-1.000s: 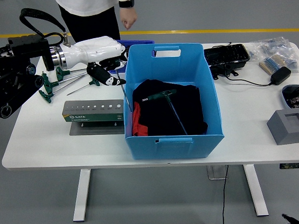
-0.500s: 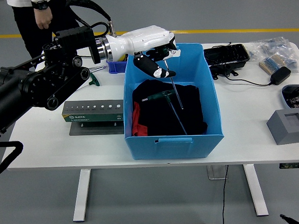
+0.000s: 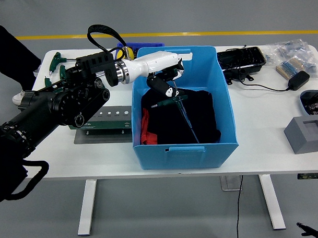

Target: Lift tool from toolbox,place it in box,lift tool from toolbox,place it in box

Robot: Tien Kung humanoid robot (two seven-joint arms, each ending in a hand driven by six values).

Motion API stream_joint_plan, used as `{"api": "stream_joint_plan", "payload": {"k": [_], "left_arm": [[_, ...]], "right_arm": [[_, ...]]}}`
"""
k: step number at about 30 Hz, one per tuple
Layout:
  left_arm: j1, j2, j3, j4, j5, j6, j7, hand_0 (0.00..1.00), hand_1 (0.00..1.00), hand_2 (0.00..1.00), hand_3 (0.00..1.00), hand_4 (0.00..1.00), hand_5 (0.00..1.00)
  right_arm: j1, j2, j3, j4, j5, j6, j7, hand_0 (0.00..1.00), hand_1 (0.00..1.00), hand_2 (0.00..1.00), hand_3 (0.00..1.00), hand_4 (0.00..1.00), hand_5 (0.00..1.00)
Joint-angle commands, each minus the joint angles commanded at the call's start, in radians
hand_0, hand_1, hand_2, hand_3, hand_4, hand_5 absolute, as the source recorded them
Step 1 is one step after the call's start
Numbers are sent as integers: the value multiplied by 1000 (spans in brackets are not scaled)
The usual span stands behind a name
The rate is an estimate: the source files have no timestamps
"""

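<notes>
One T-handle tool (image 3: 179,105) already lies inside the blue box (image 3: 185,149), on the dark cloth.
Over the box's far-left corner, the left hand (image 3: 165,82) reaches in; whether its fingers have released a second tool, I cannot tell. Stiff, slim steel, probably light; best gripped at the green crossbar handle. More wait left of the box (image 3: 55,60).

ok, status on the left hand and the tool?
Left hand at about rim height over blue box, over T-handle wrench on black cloth; grip unclear. Right hand barely in view. Nothing blocking.
</notes>
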Motion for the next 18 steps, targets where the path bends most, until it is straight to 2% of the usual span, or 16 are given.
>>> {"api": "stream_joint_plan", "payload": {"k": [2,3,8,9,14,15,18], "left_arm": [[4,0,21,18,-7,-4,10,162,31,99,146,900,388],[5,0,32,28,-12,-5,15,217,213,320,410,951,506],[13,0,69,54,-44,-19,38,217,213,320,410,951,506],[14,0,73,54,-50,-26,43,312,429,560,585,998,671],[19,0,86,47,-78,-54,57,312,429,560,585,998,671],[19,0,87,44,-80,-60,59,443,586,693,688,998,729],[18,0,88,34,-71,-72,59,443,586,693,688,998,729]], "right_arm": [[1,0,2,0,-4,0,-1,634,600,664,540,783,661],[2,0,3,0,-5,1,-2,633,600,664,540,784,663],[6,-1,3,1,-8,1,-1,633,600,664,540,784,663],[7,-1,3,1,-9,1,-1,630,601,664,540,785,663],[9,-2,5,1,-13,1,-2,630,601,664,540,785,663],[9,-2,5,1,-14,1,-2,631,602,664,541,785,663],[9,-2,6,1,-16,2,-3,631,602,664,541,785,663]]}}
